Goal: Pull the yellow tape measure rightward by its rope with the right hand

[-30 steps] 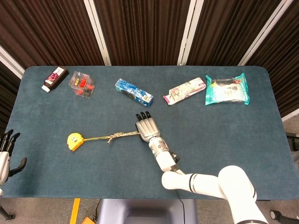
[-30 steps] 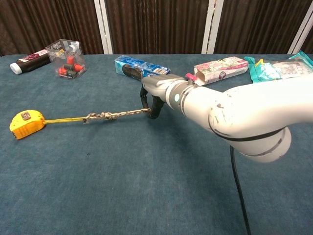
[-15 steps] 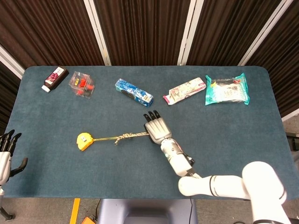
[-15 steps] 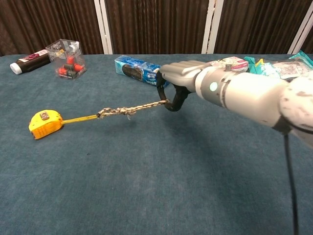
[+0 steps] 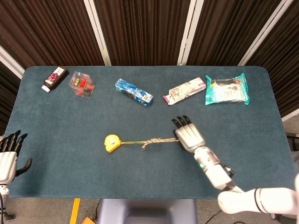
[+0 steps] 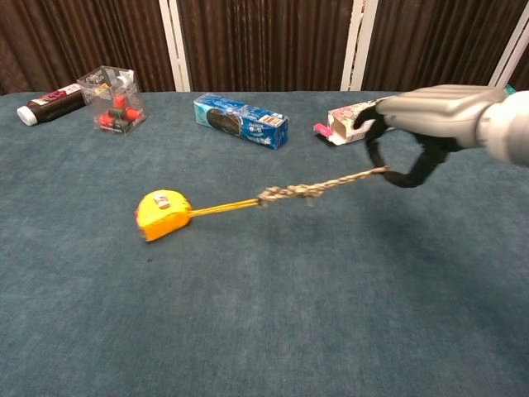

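One yellow tape measure [image 5: 111, 143], lying on table [image 5: 60, 121] near centre, left of right hand [image 5: 188, 134]. Rope [image 5: 161, 140], knotted, stretched taut from tape measure to right hand; fingers curled around its end, grasping it. Left hand [image 5: 8, 154] at table's left edge, fingers apart, holding nothing.

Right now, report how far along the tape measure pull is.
Done: the yellow tape measure has slid rightward to mid-table since a second ago. In hand: the right hand pinches the rope, which is taut. Left: any further pull, then release.
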Action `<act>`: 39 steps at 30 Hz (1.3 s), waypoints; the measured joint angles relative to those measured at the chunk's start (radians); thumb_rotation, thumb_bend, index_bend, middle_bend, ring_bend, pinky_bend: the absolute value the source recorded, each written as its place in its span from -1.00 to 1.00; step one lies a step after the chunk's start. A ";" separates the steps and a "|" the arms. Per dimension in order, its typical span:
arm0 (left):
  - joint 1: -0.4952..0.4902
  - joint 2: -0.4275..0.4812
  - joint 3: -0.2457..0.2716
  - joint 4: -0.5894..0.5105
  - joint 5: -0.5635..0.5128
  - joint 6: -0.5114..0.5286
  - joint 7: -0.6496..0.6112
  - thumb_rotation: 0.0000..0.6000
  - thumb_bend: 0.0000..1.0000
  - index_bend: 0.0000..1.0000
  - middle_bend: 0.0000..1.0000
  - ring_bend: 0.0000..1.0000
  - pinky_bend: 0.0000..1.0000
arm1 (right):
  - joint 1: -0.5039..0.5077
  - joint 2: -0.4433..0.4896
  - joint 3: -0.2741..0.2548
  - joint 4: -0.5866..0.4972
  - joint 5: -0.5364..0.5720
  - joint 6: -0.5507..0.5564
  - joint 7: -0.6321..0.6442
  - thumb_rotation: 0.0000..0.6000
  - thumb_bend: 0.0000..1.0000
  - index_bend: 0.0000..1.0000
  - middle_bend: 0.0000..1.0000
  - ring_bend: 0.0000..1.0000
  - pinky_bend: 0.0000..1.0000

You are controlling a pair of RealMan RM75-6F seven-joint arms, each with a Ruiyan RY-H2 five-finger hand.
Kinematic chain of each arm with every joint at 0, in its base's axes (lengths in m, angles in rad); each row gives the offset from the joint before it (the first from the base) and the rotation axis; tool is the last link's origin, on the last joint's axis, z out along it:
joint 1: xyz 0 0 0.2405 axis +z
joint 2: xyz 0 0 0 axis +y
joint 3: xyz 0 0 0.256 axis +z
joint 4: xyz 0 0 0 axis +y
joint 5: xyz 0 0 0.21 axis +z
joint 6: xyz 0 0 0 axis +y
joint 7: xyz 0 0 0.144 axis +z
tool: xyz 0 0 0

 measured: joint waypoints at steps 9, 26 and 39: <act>-0.013 -0.014 0.003 -0.001 -0.001 -0.017 0.045 1.00 -0.27 -0.80 -1.00 -1.00 -0.80 | -0.112 0.158 -0.040 0.017 -0.060 -0.002 0.190 1.00 0.03 0.51 -0.61 -0.83 -1.00; -0.023 -0.048 0.016 0.015 0.001 -0.028 0.100 1.00 -0.25 -0.80 -1.00 -1.00 -0.80 | -0.301 0.273 -0.052 0.264 -0.220 -0.059 0.554 1.00 0.03 0.51 -0.61 -0.83 -1.00; -0.025 -0.046 0.015 0.020 0.002 -0.028 0.083 1.00 -0.25 -0.80 -1.00 -1.00 -0.80 | -0.321 0.316 -0.005 0.195 -0.274 -0.117 0.658 1.00 -0.87 -0.86 -0.82 -0.95 -1.00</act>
